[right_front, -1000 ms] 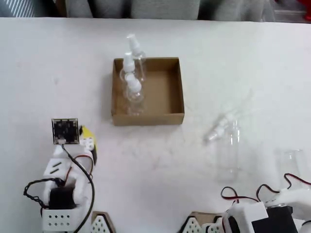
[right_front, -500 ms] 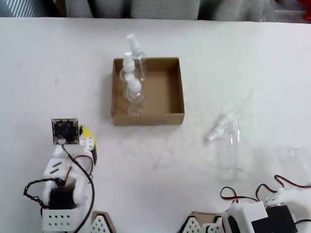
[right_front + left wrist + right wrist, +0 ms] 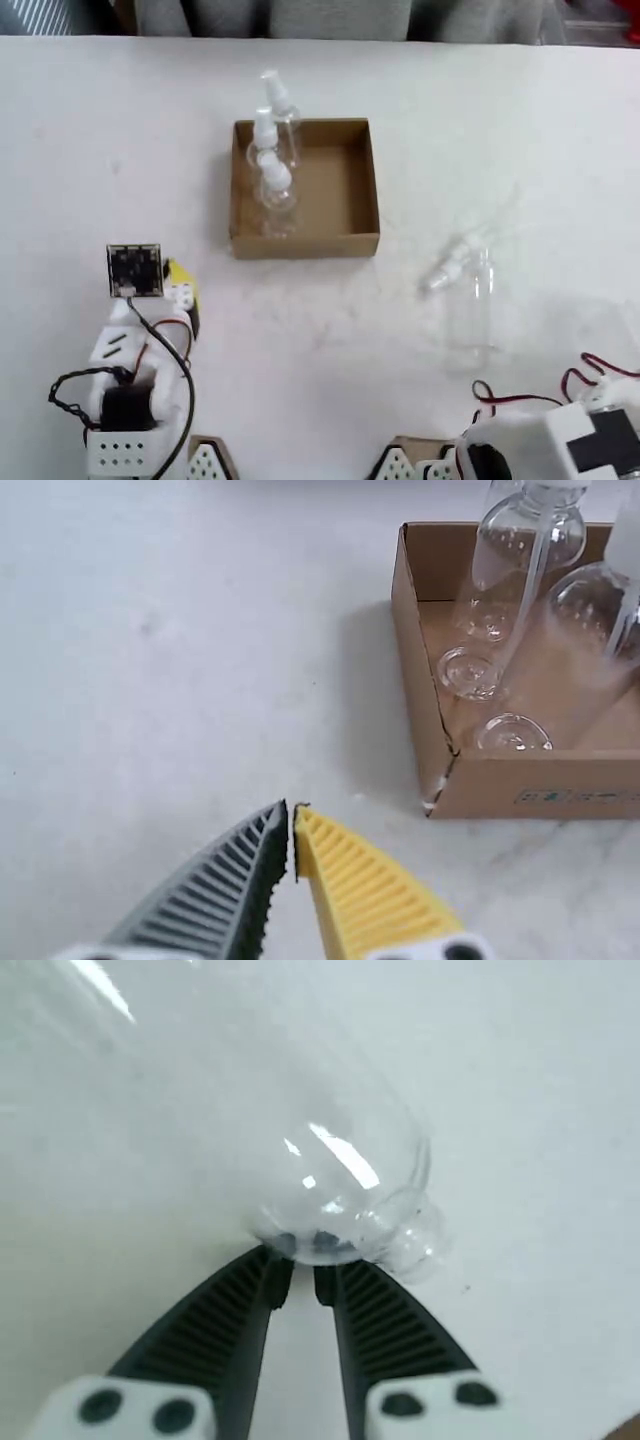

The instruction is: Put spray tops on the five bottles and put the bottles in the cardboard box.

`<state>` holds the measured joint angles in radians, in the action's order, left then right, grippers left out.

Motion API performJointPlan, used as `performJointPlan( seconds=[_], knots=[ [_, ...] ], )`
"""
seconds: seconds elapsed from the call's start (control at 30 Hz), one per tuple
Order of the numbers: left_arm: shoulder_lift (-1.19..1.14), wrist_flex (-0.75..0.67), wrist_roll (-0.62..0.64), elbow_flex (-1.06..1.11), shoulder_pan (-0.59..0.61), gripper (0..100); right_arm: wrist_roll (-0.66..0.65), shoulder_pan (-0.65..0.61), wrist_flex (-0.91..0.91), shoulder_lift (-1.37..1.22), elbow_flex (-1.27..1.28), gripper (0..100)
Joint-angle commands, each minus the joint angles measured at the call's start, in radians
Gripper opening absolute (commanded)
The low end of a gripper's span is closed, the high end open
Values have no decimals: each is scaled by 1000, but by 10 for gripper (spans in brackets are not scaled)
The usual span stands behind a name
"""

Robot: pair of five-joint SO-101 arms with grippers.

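Left gripper (image 3: 290, 825): closed on nothing, ribbed tips together above the table (image 3: 100, 130), near a corner of the box (image 3: 305, 244). It poses no hazard unless it swings into the box and shoves it.

Three bottles (image 3: 275, 195), tops fitted, stand along the box's left wall. They are tall and light, so a knock to the box could topple them.

An uncapped bottle (image 3: 468, 300) lies on the table well right of the box, not yet packed.

Right gripper (image 3: 305, 1265): fingers nearly together, tips against the shoulder of the other bare bottle (image 3: 300, 1140), beside its open neck. They do not encircle it, though whether they nip its edge is hard to make out. Likely fault: the round, slick bottle rolls or skids away under a push and ends up out of reach. A squeeze on its thin wall could also pop it free.

Materials:
- Grippers: ridged plastic, grey and yellow on the left, black on the right.
- Box: shallow, square, brown cardboard.
- Bottles: clear, cylindrical, thin-walled, with white tops.
- Table: smooth, white.
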<state>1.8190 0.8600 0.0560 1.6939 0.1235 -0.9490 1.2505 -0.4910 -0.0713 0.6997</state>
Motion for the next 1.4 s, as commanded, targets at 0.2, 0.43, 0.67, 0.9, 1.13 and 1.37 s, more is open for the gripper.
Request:
performJointPlan(
  seconds=[0.2,0.43,0.67,0.9,1.13,1.37],
  knots=[
    [8,5,-11,0,5,27,35,51,-173,-217,-419,17],
    [8,5,-11,0,5,27,38,27,-268,-228,-548,17],
    [8,5,-11,0,5,27,115,-10,-228,-231,-569,17],
    [8,5,-11,0,5,27,196,-65,-197,-377,-707,17],
    [8,5,-11,0,5,27,310,-110,-199,-533,-954,17],
    [8,5,-11,0,5,27,396,-179,-199,-613,-1125,17]
  ],
)
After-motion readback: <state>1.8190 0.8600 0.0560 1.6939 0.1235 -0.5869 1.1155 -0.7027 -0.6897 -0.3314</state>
